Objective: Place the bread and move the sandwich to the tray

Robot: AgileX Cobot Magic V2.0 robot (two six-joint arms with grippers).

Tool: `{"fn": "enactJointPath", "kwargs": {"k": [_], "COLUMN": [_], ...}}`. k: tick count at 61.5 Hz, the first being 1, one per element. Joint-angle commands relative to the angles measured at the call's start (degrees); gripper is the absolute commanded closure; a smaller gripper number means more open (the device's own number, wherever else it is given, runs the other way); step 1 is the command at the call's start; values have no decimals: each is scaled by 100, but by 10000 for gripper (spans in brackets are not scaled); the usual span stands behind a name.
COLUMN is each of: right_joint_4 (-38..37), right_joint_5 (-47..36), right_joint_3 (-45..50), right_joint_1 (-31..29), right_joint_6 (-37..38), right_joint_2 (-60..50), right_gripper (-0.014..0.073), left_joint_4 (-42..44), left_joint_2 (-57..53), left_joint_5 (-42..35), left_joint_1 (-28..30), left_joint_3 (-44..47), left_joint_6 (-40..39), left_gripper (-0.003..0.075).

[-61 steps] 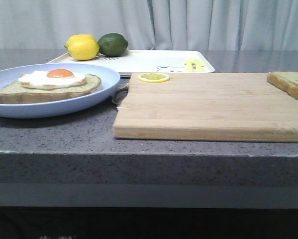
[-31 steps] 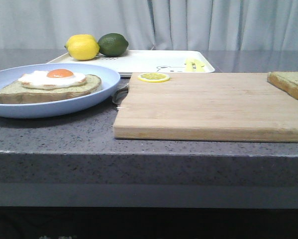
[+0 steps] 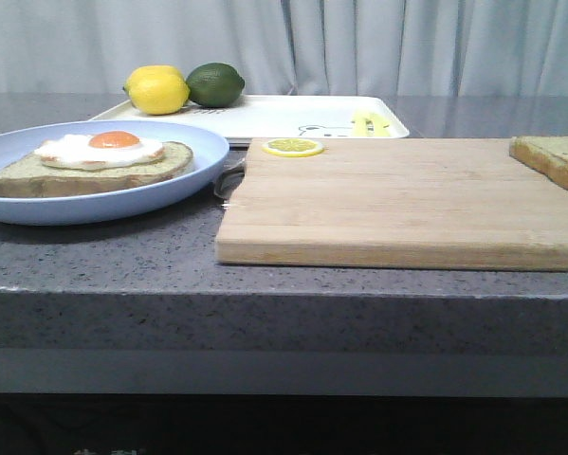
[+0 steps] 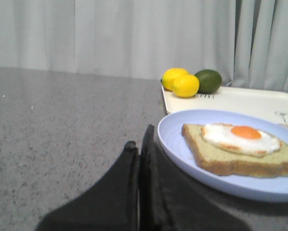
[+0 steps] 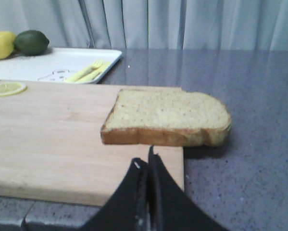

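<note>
With both sets of fingers pressed together and holding nothing, I start at the right gripper [image 5: 147, 166]: the bread [image 5: 167, 117] lies just ahead of its tips, apart from them, flat on the board [image 5: 52, 130] at that board's right end, one corner overhanging the edge. Its long axis runs across my line of approach, crust side facing the fingers. I judge the right arm the nearer. The left gripper [image 4: 140, 149] sits just beside the plate [image 4: 182, 154], which carries the egg slice [image 4: 240, 151]. The tray [image 3: 274, 114] stands behind. Count: one plain slice, one egg slice, one plate, one board, one tray, two lemons [image 4: 181, 83], one lime [image 3: 215, 83], one lemon round [image 3: 293, 147].
</note>
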Motion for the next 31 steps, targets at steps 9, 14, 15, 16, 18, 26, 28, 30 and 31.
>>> {"fn": "enactJointPath", "kwargs": {"k": [9,14,15,16,18,26,28,30,31], "right_joint_4": [-6,-12,-12,-12,-12,-6,-6,-6,-6], "right_joint_5": [-323,200,298,370,461,956,1056,1150,1213], "right_joint_3": [-1112,-1805,-1912,-2070,-2278,-3252,-3442,-3612,-3704], "right_joint_1": [-9,-9,-9,-9,-9,-9,-9,-9,-9], "right_joint_6": [-34,-34,-34,-34,-34,-34,-34,-34,-34], "right_joint_2": [-31,347,433,577,793,1969,2244,2480,2611], "right_gripper": [654,654,654,654,654,654,654,654,654], "left_joint_4": [-143,-132,-120,-120,-120,-120,-120,-120,-120], "left_joint_2": [20,415,504,649,858,2089,2394,2679,2834], "left_joint_5": [-350,141,199,273,375,762,783,783,783], "left_joint_1": [6,6,6,6,6,6,6,6,6], "left_joint_3": [-1121,-1825,-1927,-2080,-2285,-3103,-3233,-3335,-3388], "left_joint_6": [-26,-26,-26,-26,-26,-26,-26,-26,-26], "left_gripper": [739,739,739,739,739,739,739,739,739]}}
